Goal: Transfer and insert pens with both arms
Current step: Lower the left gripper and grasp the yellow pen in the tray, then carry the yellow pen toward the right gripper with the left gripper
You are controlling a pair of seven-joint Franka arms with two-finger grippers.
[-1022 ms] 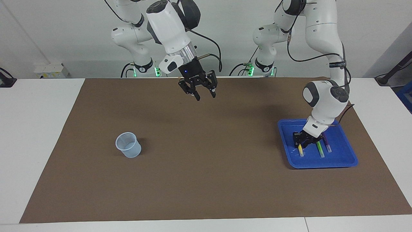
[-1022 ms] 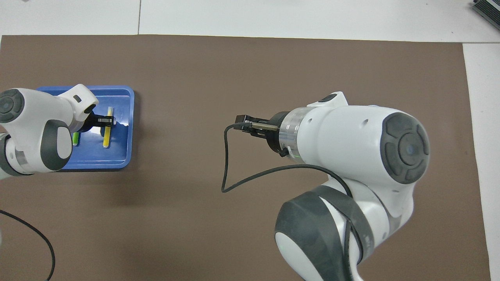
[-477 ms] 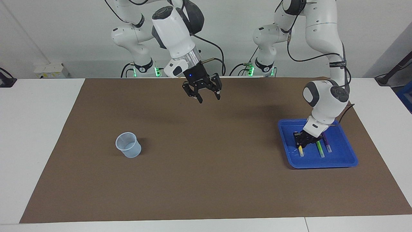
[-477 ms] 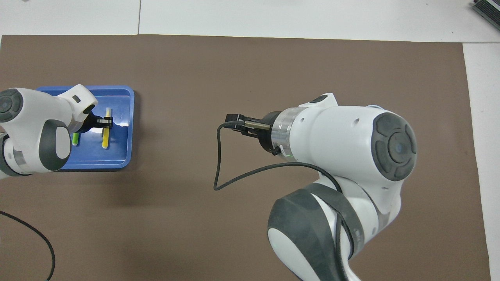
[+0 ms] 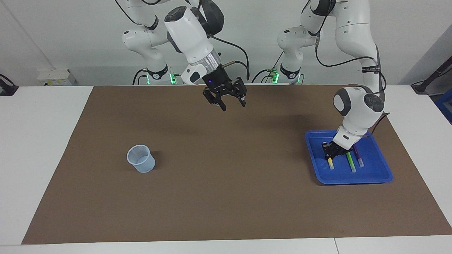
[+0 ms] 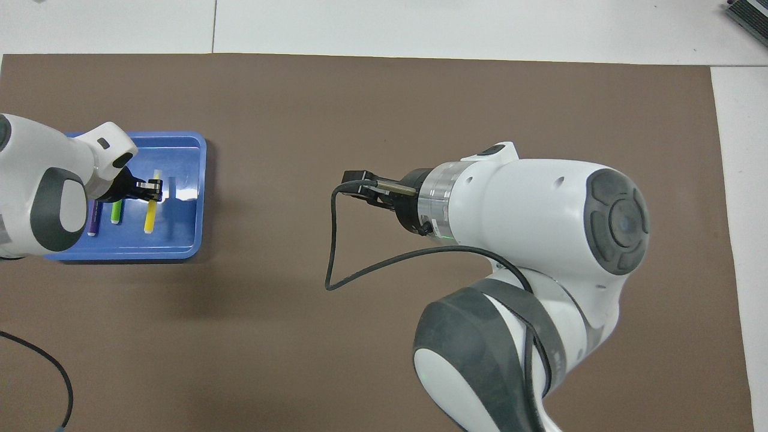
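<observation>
1. nearest the robots, your right gripper (image 5: 232, 105) hangs in the air over the bare brown mat (image 5: 226, 197), jaws apart and holding nothing; this arm waits for the handover.
2. your left gripper (image 5: 329, 155) is down in the blue tray (image 5: 385, 175) at the left arm's end of the table, its fingers pinched shut on the yellow pen (image 6: 150, 216) near the pen's upper end.
3. the green pen (image 5: 351, 163) and the purple pen (image 5: 358, 157) lie side by side in the same tray, just beside the yellow one (neither looks touched).
4. to do this step well, i'd lift the yellow pen straight up until it clears the tray rim, so its free end can't sweep the green pen; the grip sits off-centre, so expect the long end to droop.
5. farthest out, the clear cup (image 5: 141, 163) stands upright toward the right arm's end, well apart from the tray, with no pen in it yet.
</observation>
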